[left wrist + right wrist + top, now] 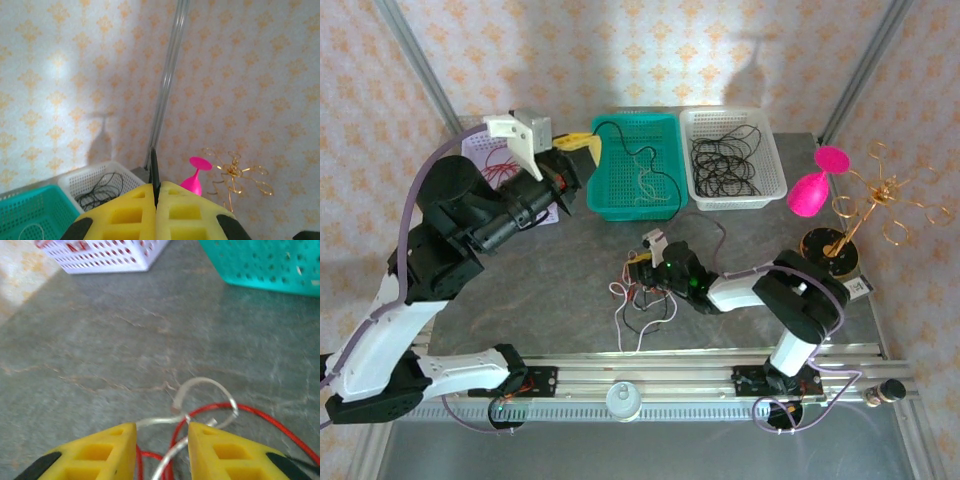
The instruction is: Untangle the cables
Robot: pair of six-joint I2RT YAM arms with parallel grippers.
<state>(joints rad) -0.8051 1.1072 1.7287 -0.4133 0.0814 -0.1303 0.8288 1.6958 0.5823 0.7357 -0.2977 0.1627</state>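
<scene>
Well, the right end effector [161, 432] sat open around the cables [201, 380]; closing could have pinched red and white together. The left end effector [156, 187] gripped a black cable [153, 170].

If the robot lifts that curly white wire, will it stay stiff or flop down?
Probably floppy: the white wire curls in loose loops on the table. It looks thin, so it is likely very light. It crosses a red wire, which may get dragged along.

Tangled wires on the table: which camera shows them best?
Top external: the whole bunch of cables lies spread by the right gripper. The right wrist view gives a close-up of red and white strands between its fingers.
</scene>
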